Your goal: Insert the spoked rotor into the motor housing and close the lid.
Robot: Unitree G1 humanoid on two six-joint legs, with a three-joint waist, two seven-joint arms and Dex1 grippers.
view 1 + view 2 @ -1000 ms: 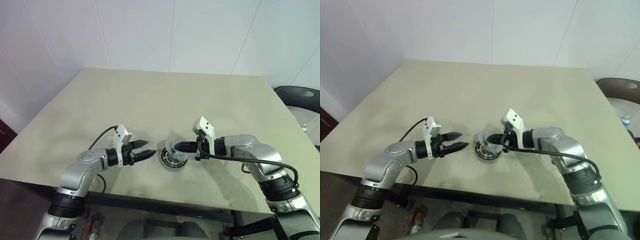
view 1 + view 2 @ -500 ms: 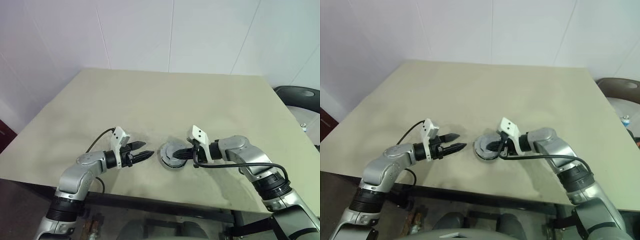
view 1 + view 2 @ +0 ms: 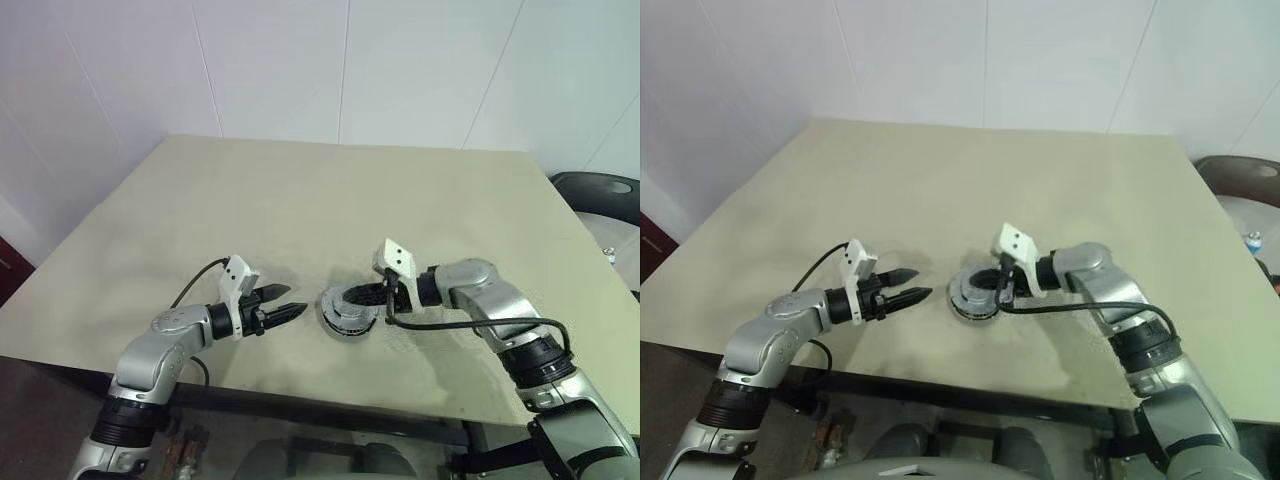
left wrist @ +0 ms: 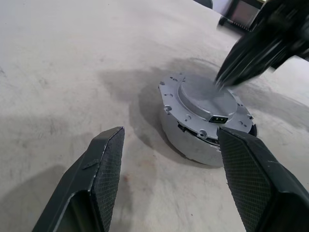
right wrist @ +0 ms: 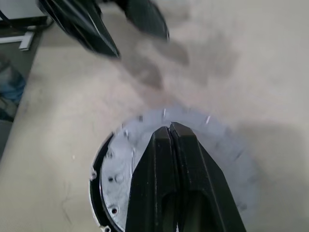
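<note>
Capping the motor housing (image 4: 193, 140), the lid (image 4: 207, 99) lies beneath pressed-together right fingers (image 5: 171, 159); left fingers (image 4: 108, 164) spread.

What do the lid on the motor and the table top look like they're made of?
The lid looks like cast or machined metal, probably aluminium: matte silver-grey, with a crisp raised centre and small holes around the rim. The table top looks like a beige matte laminate or painted board, faintly mottled and scuffed; which one, the look leaves open.

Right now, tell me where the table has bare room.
Free: the whole far half of the table behind the lid, plus both side edges. Crowded: the near middle, where the left end effector and right end effector flank the motor housing.
</note>
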